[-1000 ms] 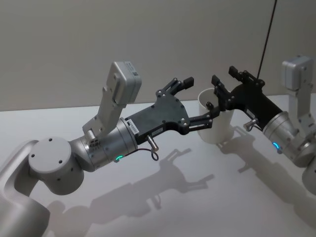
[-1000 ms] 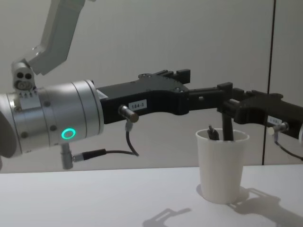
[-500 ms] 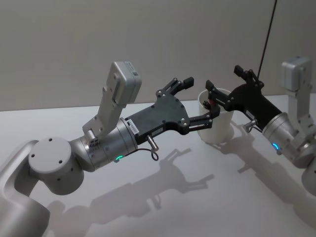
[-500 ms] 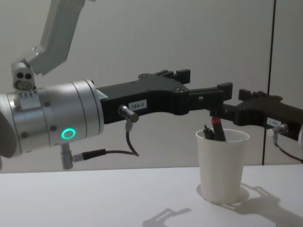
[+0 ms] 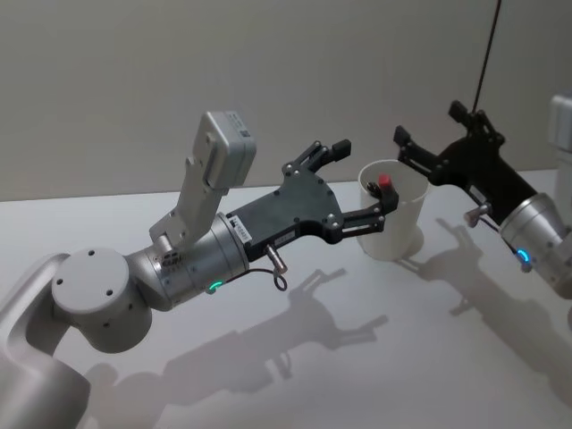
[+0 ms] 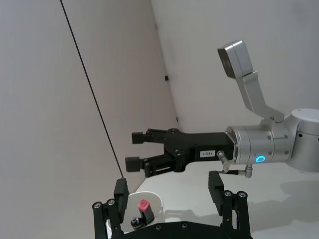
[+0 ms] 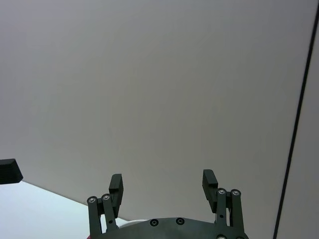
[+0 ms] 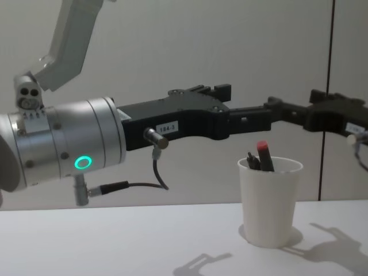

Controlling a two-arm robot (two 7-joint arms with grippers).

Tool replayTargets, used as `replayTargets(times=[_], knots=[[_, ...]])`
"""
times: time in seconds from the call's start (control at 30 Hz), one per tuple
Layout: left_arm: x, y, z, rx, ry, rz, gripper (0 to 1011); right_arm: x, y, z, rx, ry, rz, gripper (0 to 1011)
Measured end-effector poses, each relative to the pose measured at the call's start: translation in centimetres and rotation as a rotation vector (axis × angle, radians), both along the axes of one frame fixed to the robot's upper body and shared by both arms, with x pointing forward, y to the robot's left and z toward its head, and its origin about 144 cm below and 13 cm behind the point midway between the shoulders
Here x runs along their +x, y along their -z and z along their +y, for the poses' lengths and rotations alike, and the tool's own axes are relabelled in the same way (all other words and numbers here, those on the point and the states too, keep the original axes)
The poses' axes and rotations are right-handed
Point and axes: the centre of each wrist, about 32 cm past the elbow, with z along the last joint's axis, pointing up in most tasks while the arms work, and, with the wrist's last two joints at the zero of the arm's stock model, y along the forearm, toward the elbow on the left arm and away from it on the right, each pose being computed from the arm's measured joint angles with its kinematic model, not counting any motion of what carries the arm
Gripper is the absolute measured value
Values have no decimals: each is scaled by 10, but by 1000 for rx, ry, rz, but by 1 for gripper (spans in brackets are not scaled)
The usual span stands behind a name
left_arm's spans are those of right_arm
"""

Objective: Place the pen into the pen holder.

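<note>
The white paper cup [image 5: 391,214] stands on the table [image 5: 295,357], and a pen with a red cap [image 5: 385,184] stands inside it beside a dark pen [image 8: 251,160]. The left gripper [image 5: 357,183] is released, its lower finger above the cup's rim. The right gripper [image 5: 429,134] is also released and empty, and it hangs above and behind the cup.
</note>
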Motion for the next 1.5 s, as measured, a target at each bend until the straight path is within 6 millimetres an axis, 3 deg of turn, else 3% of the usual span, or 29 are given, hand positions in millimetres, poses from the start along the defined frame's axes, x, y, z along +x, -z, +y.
replayTargets(times=[0.53,1.5], knots=[[-1,2,0,1,-31,2,1001,-12,-2,-7,17,30,11,1001],[-21,20,-4,35,-381,12,1001,-82,12,-3,-21,175,139,1001]])
